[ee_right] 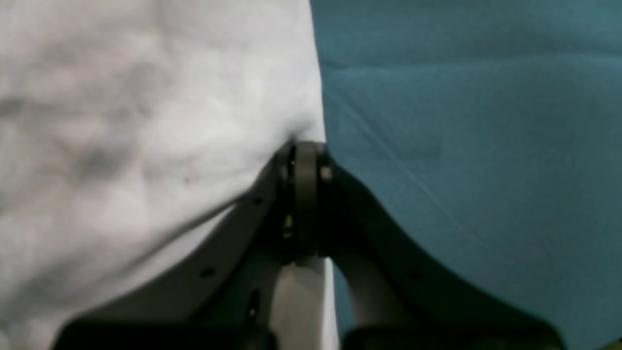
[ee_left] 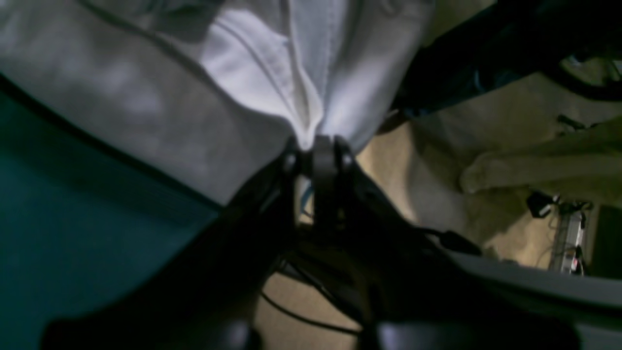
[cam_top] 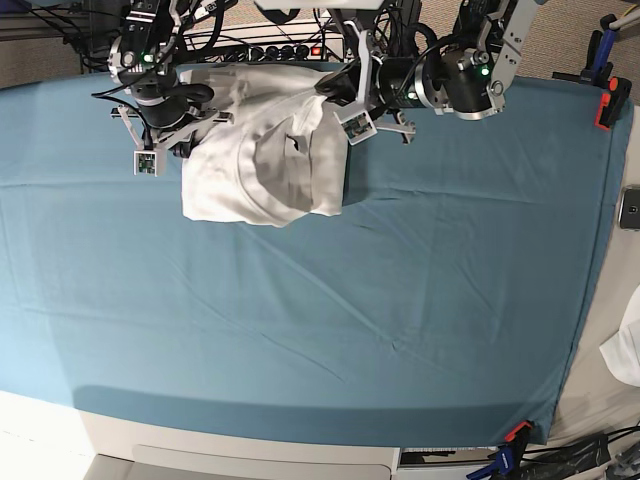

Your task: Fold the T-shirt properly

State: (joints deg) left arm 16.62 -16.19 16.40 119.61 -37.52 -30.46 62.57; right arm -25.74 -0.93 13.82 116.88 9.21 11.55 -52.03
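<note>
The white T-shirt (cam_top: 250,170) lies bunched and partly doubled over at the back left of the teal cloth (cam_top: 350,320). My left gripper (cam_top: 330,100) holds it at its upper right. In the left wrist view the left gripper (ee_left: 316,143) has its jaws close together, with a gathered fold of the T-shirt (ee_left: 146,97) pinched between them and lifted off the teal cloth (ee_left: 73,233). My right gripper (cam_top: 188,135) is at the shirt's upper left. In the right wrist view the right gripper (ee_right: 303,150) is shut on the edge of the T-shirt (ee_right: 121,121), well above the teal cloth (ee_right: 461,121).
A power strip (cam_top: 280,50) and cables run along the table's back edge. Orange clamps (cam_top: 605,100) pin the cloth at the right edge, and another clamp (cam_top: 515,432) is at the front right corner. A white fabric scrap (cam_top: 625,350) lies off the table's right side.
</note>
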